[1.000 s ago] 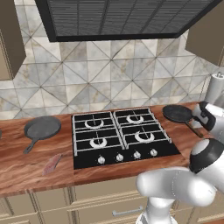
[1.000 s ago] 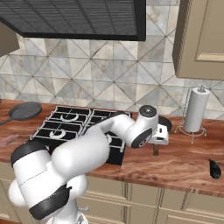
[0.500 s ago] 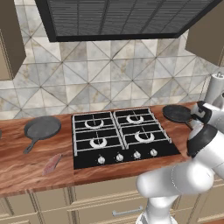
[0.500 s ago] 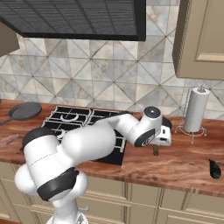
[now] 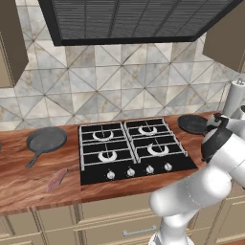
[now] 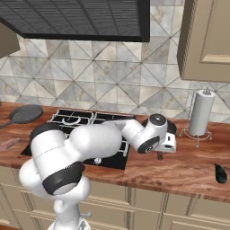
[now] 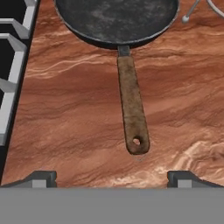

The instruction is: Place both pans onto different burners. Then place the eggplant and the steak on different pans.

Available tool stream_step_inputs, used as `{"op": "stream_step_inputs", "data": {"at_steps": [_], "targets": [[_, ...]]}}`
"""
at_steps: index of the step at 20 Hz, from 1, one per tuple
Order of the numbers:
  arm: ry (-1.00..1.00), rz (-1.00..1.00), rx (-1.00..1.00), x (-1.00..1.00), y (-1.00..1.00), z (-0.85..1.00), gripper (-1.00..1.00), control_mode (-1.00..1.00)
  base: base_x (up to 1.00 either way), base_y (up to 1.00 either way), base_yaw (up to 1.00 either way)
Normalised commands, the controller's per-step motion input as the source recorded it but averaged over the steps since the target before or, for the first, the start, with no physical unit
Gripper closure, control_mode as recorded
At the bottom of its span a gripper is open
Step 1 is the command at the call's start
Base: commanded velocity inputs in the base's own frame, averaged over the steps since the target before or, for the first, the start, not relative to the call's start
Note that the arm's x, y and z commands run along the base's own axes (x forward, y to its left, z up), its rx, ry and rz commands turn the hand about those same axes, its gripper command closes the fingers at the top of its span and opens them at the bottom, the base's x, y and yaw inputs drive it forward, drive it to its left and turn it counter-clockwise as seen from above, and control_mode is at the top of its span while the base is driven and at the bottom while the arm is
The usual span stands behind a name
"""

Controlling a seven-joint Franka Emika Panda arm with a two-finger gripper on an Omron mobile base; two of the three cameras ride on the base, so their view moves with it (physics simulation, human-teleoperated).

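My hand [image 7: 111, 177], fingers spread wide, hovers over the dark pan's [image 7: 116, 19] worn, rust-brown handle [image 7: 132, 113] lying ahead on the grained wooden counter [image 7: 74, 109].

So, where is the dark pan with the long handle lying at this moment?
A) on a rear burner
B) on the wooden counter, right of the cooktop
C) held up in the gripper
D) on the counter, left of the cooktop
B: the dark pan lies flat on the wooden counter beside the cooktop, its handle pointing toward the open gripper.
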Motion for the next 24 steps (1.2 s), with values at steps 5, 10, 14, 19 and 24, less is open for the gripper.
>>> {"op": "stream_step_inputs", "data": {"at_steps": [5, 10, 14, 19, 24], "targets": [[0.0, 0.01, 0.0, 0.1, 0.0, -0.14, -1.0, -1.0, 0.0, 0.0, 0.0], [0.0, 0.02, 0.0, 0.15, -0.02, -0.08, -1.0, -1.0, 0.0, 0.0, 0.0], [0.0, 0.02, 0.0, 0.14, -0.07, -0.03, -1.0, -1.0, 0.0, 0.0, 0.0], [0.0, 0.02, 0.01, 0.15, -0.1, -0.03, -1.0, -1.0, 0.0, 0.0, 0.0], [0.0, 0.02, 0.01, 0.15, -0.1, -0.17, -1.0, -1.0, 0.0, 0.0, 0.0]]}}
